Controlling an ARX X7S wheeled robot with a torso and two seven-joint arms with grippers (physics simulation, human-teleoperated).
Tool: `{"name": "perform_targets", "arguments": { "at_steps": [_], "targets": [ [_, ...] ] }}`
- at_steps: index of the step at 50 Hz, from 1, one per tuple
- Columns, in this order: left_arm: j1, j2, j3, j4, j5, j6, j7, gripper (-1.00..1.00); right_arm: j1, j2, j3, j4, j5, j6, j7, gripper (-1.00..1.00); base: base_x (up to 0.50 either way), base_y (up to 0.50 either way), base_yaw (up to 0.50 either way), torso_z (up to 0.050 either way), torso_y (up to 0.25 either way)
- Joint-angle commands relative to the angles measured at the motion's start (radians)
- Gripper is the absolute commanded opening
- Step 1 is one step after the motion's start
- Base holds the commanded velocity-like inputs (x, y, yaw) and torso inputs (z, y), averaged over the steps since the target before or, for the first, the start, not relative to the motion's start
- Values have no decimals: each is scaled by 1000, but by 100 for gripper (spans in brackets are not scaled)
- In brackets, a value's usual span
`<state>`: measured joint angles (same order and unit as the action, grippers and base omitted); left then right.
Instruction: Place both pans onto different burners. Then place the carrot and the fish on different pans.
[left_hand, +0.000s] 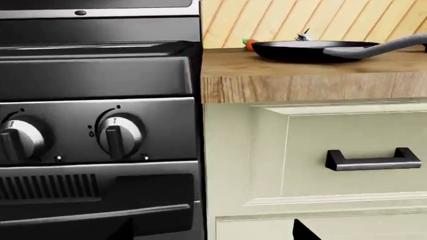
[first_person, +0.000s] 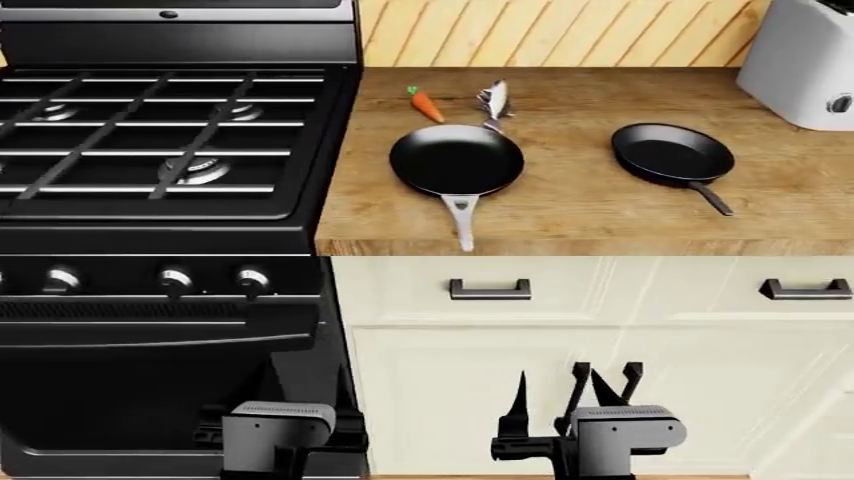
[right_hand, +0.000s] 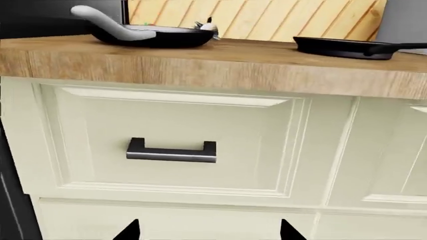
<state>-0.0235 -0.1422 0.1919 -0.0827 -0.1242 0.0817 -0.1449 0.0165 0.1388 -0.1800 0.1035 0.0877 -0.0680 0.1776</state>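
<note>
Wooden bench (first_person: 587, 215) to the right of the black gas stove (first_person: 160, 215). The larger round black frying pan with a long silver-grey handle (first_person: 457, 160) sits on the bench just beside the stove edge, handle pointing toward the bench front. The smaller round black frying pan with a dark handle (first_person: 671, 153) sits well apart to its right, handle angled toward the front right. Both pans are empty.

The small orange tapered carrot with a green tip (first_person: 426, 104) lies on the bench behind the larger pan, near its rear-left rim. The slim silver-grey fish (first_person: 494, 101) lies just beside the carrot to the right, its tail close to the pan's rear rim; contact cannot be judged.

Round silver-grey burner rings sit under the black bar grates; the near-right burner (first_person: 198, 171) and the far-right burner (first_person: 240, 111) are bare.

Both arms are low, in front of the stove door and the cream cabinet doors (first_person: 534, 380). Right gripper (first_person: 574, 395): fingers spread, grasping nothing. Left gripper (first_person: 278, 430): fingers spread, grasping nothing. A white appliance (first_person: 801, 60) stands at the bench's rear right.
</note>
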Motion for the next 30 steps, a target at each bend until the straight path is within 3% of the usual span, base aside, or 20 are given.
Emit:
{"name": "perform_targets", "arguments": {
  "at_steps": [1, 28, 30],
  "targets": [
    [1, -7, 9, 1, -7, 3, -8, 100, 1, 7, -9, 1, 7, 0, 8, 100, 0, -500, 0, 0, 0],
    [-7, -21, 22, 0, -17, 1, -29, 100, 3, 20, -22, -3, 25, 0, 27, 100, 0, -500, 0, 0, 0],
    [-9, -24, 20, 5, -16, -2, -34, 100, 4, 23, -22, -18, 27, 13, 30, 100, 0, 0, 0, 0, 0]
  ]
}}
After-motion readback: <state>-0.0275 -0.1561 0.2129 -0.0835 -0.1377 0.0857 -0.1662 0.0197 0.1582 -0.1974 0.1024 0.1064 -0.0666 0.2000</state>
